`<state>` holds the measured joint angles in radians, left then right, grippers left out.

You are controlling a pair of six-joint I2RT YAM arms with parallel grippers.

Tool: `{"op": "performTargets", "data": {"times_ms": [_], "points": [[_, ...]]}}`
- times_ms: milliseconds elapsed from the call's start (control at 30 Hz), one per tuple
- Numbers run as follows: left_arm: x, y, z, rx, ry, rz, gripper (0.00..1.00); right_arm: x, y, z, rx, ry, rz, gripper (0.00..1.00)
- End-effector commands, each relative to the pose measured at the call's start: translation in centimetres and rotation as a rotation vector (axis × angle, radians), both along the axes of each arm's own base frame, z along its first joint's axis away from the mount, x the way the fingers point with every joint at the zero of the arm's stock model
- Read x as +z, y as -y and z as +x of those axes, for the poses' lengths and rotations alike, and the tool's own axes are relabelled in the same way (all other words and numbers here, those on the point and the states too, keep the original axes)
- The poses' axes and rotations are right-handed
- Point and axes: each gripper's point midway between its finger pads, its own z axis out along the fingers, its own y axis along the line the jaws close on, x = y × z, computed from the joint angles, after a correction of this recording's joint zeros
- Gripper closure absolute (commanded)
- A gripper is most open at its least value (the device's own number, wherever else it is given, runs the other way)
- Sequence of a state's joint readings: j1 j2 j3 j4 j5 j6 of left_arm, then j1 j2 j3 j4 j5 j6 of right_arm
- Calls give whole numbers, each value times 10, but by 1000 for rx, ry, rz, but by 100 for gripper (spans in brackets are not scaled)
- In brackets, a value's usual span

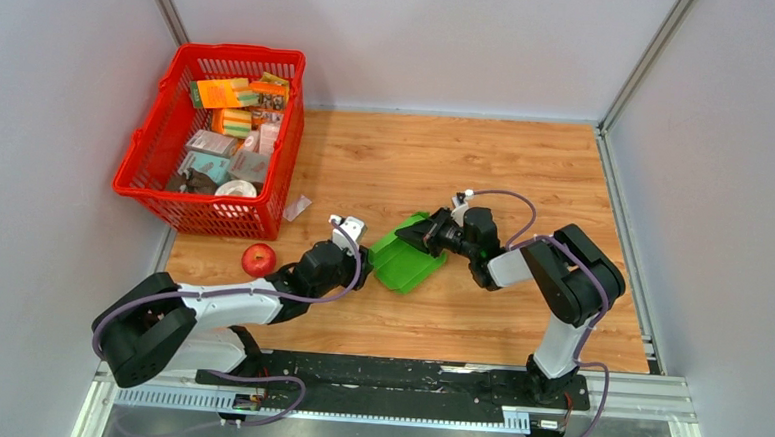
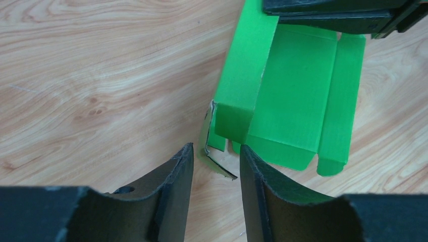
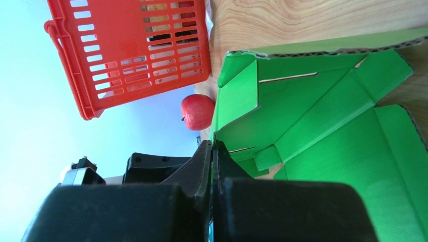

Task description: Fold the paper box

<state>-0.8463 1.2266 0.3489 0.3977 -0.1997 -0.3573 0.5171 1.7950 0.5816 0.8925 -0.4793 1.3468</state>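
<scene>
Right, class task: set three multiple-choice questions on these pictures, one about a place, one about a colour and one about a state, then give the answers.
1. Where is the apple?
A) in the red basket
B) on the table, beside the red basket
C) on the paper box

2. What colour is the paper box?
A) orange
B) blue
C) green

3. How is the left gripper?
A) open, fingers either side of a box flap
B) shut on the apple
C) out of view

Answers:
1 B: the apple lies on the wood just outside the basket's near corner.
2 C: every panel is bright green.
3 A: the left wrist view shows a clear gap between its fingers, with a flap corner in it.
</scene>
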Motion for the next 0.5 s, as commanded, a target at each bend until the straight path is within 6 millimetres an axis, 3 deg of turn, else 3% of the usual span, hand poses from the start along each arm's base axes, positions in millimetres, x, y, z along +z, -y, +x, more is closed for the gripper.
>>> {"op": "performTargets", "data": {"times_ms": [0, 167, 200, 467], "points": [[32, 21, 4, -53, 51, -97, 52, -5, 1, -3, 18, -7, 6, 100], [21, -6, -8, 3, 34, -65, 52, -5, 2, -2, 12, -3, -2, 100], [30, -10, -9, 11, 54, -77, 52, -6, 3, -1, 11, -3, -4, 100], [25, -52, -18, 96, 63, 40, 51, -4, 2, -1, 16, -10, 10, 100]]}}
